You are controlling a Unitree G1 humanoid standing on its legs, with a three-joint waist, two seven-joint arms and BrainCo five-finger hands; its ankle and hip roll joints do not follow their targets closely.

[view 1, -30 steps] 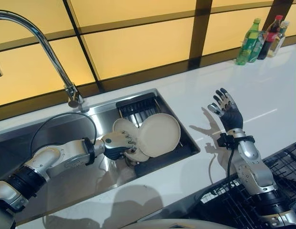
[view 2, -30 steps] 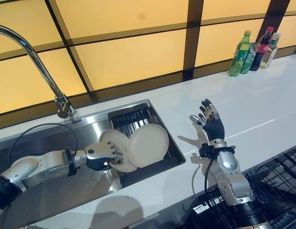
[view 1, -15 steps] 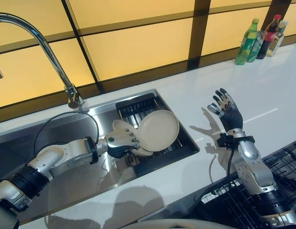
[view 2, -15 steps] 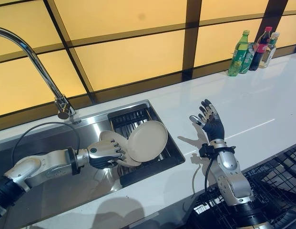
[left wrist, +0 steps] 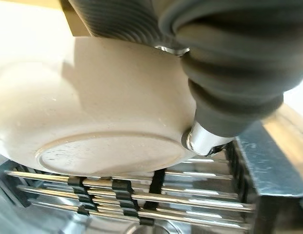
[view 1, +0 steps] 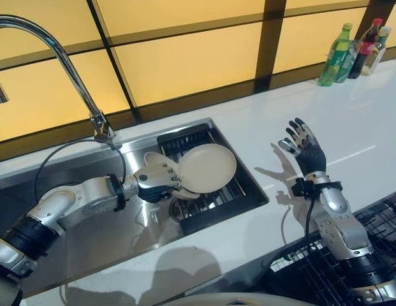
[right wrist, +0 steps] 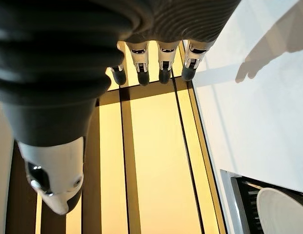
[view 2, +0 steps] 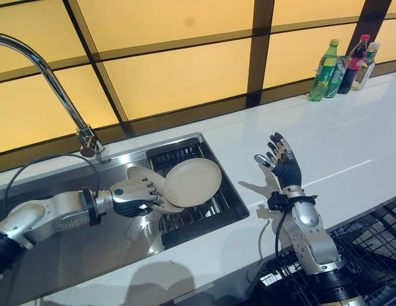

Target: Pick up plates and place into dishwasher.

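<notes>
While the left hand (view 1: 156,180) grips a cream plate (view 1: 207,168) by its edge, the plate hangs over the rack (view 1: 213,197) in the sink (view 1: 76,236). Fingers spread wide, the right hand (view 1: 304,148) is raised over the white counter (view 1: 351,115), holding nothing.

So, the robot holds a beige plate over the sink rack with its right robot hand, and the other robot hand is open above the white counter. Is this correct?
Not quite: the left robot hand holds the beige plate over the sink rack, as the left eye view shows. It is the right robot hand that is open above the white counter.
</notes>
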